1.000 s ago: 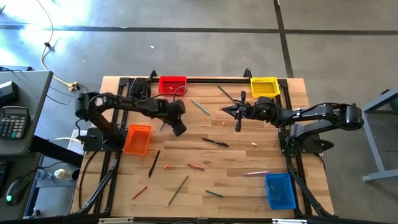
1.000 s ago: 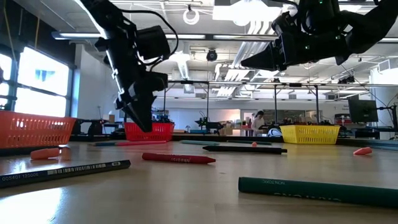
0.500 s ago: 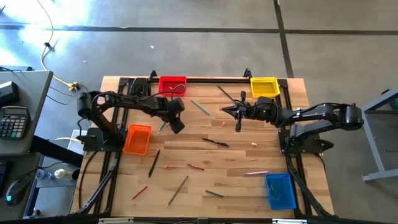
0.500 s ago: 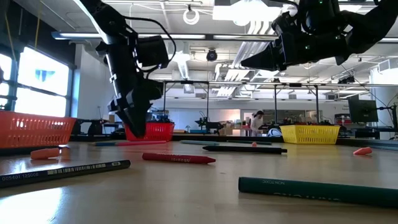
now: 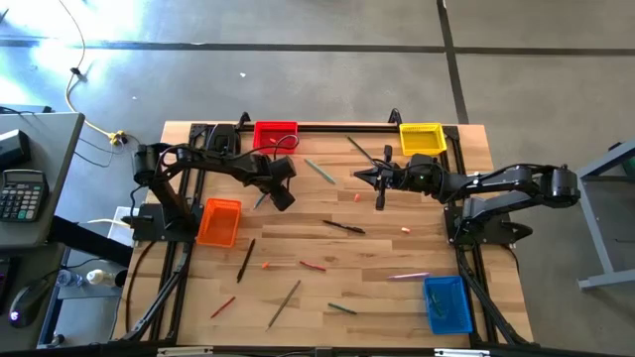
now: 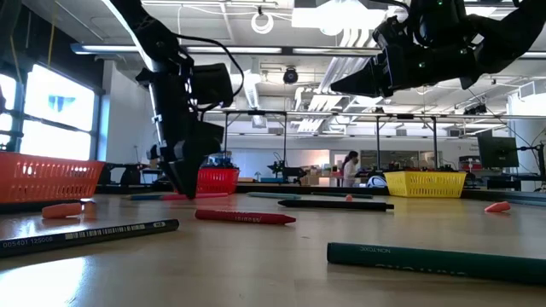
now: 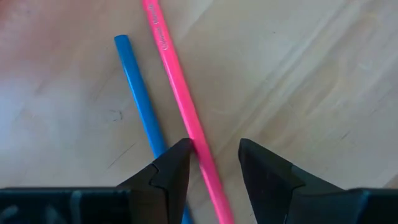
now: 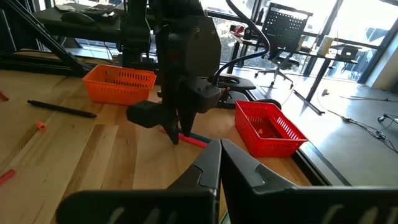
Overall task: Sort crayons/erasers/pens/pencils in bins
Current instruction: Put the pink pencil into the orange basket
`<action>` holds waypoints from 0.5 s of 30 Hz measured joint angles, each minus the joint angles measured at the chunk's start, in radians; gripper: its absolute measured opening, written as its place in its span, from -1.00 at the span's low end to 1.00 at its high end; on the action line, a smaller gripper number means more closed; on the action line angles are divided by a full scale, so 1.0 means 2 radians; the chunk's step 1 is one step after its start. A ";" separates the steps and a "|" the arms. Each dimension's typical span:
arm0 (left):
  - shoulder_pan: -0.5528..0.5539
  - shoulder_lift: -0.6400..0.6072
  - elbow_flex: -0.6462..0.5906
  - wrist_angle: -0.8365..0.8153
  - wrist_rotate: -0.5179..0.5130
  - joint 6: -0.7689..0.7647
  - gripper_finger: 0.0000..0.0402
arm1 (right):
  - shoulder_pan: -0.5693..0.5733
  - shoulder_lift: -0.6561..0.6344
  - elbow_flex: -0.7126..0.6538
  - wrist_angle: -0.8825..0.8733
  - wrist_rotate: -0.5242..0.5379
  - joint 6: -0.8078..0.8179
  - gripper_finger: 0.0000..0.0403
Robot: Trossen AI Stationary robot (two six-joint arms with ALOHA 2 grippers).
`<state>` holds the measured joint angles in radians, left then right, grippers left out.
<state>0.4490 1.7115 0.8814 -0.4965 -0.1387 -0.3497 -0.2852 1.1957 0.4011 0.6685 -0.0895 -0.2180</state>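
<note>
Left wrist view shows the left gripper (image 7: 214, 163) with its two dark, angular fingers spread on either side of a pink pen (image 7: 180, 102), the tips low over the pale wood-grain table (image 7: 311, 74); whether the pads touch the pen cannot be made out. Faint printing runs along the pink barrel near its far end, too small to read. A blue pen (image 7: 140, 99) lies just beside the pink one, its near end hidden behind one finger.

From above, that gripper (image 5: 283, 200) sits between the red bin (image 5: 275, 134) and the orange bin (image 5: 219, 221), both mesh-walled plastic trays. The right gripper (image 5: 359, 177), its fingers pressed together on nothing, hangs above the table near the yellow bin (image 5: 422, 138); the blue bin (image 5: 446, 304) stands at the near right corner, its contents hard to tell apart.

At table height a red crayon (image 6: 245, 217) carries a label that cannot be read, a grey pencil (image 6: 90, 235) shows printed digits and is cut off at the edge, and a green pencil (image 6: 435, 260) bears small illegible lettering. A pink-orange eraser (image 6: 62, 210) lies in front of the orange bin.
</note>
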 joint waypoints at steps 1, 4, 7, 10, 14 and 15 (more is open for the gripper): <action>-0.002 0.000 0.000 0.000 0.002 0.004 -0.39 | 0.000 0.000 0.000 0.000 0.000 0.000 -1.00; -0.003 -0.002 0.000 -0.004 0.016 0.026 -0.48 | 0.000 0.000 0.000 0.000 0.000 0.000 -1.00; -0.008 -0.003 0.000 -0.012 0.028 0.048 -0.61 | 0.000 0.000 0.000 0.000 0.000 0.000 -1.00; -0.015 -0.003 0.000 -0.021 0.032 0.066 -0.73 | 0.000 0.000 0.000 0.000 0.000 0.000 -1.00; -0.023 -0.003 0.001 -0.039 0.033 0.087 -0.87 | 0.000 0.000 0.000 0.000 0.000 0.000 -1.00; -0.025 -0.003 0.001 -0.042 0.033 0.092 -0.89 | 0.000 0.000 0.000 0.000 0.000 0.000 -1.00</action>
<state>0.3988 1.7046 0.8825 -0.5813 -0.0723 -0.1665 -0.2853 1.1957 0.4011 0.6682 -0.0895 -0.2179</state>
